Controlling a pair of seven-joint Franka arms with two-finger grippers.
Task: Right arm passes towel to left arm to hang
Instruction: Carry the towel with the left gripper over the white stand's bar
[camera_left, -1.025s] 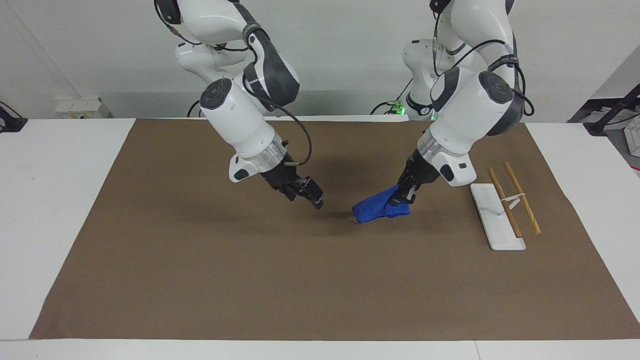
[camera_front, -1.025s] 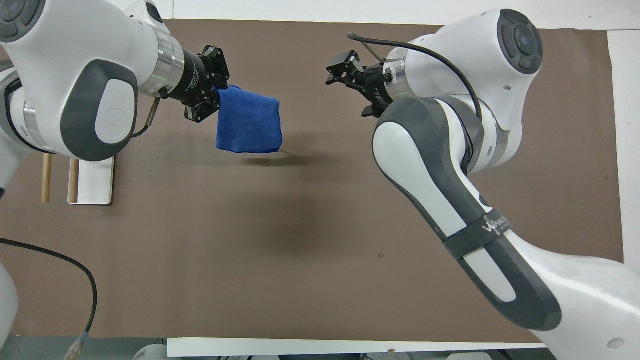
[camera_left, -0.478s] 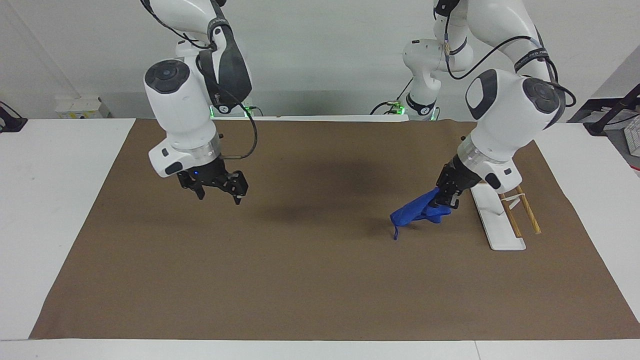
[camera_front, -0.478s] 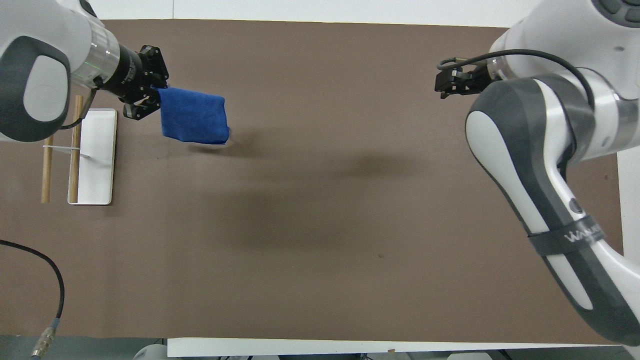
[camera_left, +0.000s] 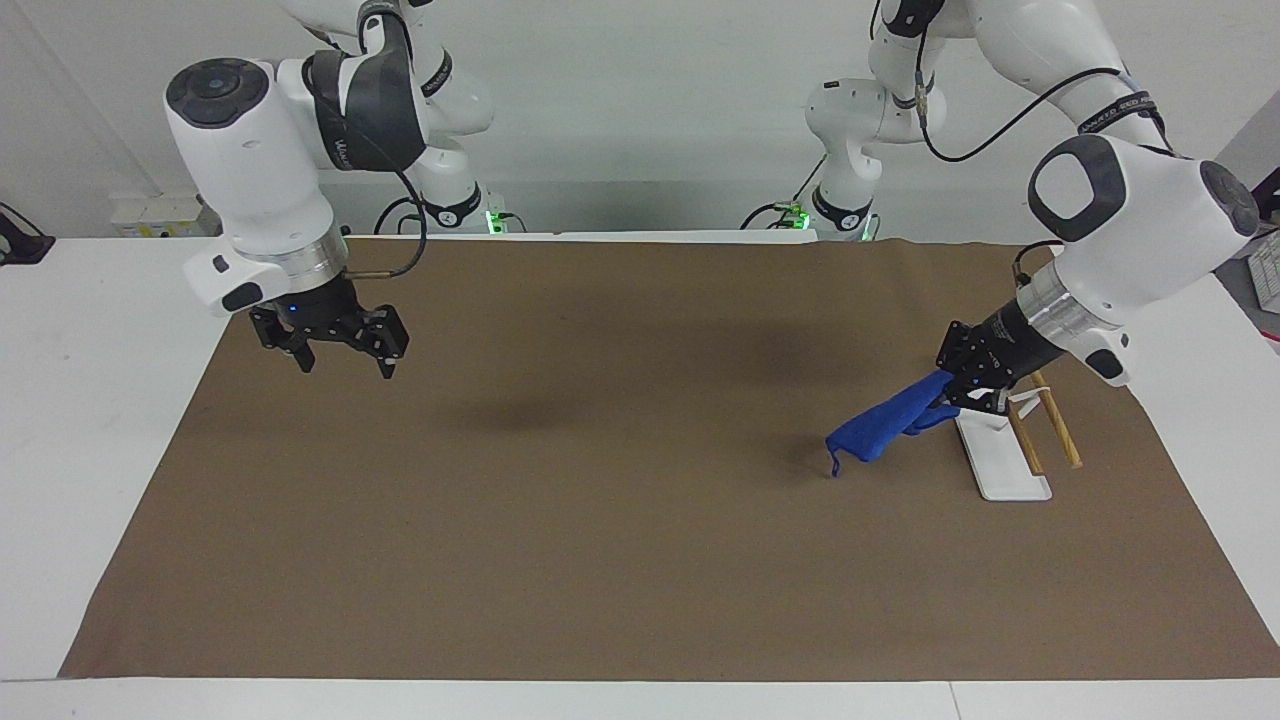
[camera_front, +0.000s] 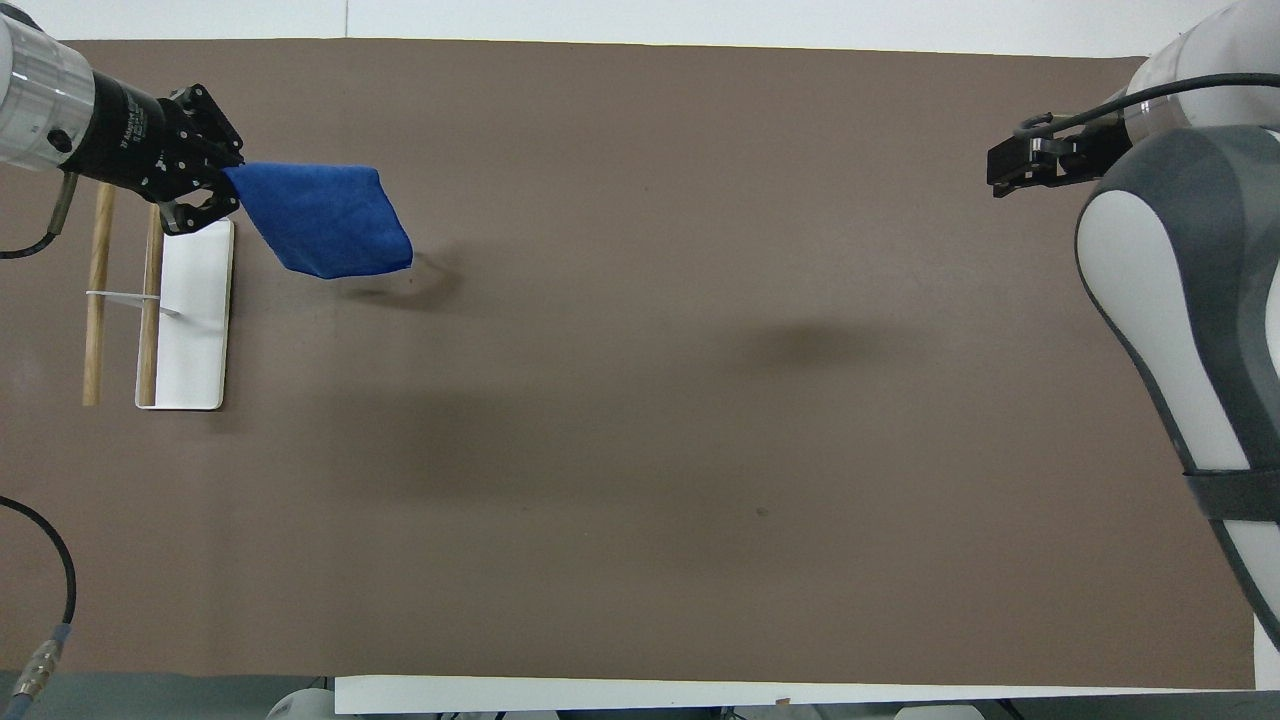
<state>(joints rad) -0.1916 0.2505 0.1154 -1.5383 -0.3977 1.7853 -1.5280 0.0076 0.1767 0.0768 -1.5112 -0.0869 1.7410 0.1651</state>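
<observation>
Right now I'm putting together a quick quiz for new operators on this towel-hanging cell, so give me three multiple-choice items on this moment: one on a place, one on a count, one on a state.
1. Where does the white rack base lie?
A. toward the left arm's end of the table
B. toward the right arm's end
C. mid-table

2. How many wooden rods does the rack carry?
A. one
B. two
C. four

3. What is the state of the blue towel?
A. draped over the rods
B. flat on the mat
C. gripped by the left hand, off the mat

Answers:
1 A: the rack base sits under the left hand.
2 B: two rods lie side by side.
3 C: the towel hangs from that shut hand, while the right hand waits open and empty.
</observation>
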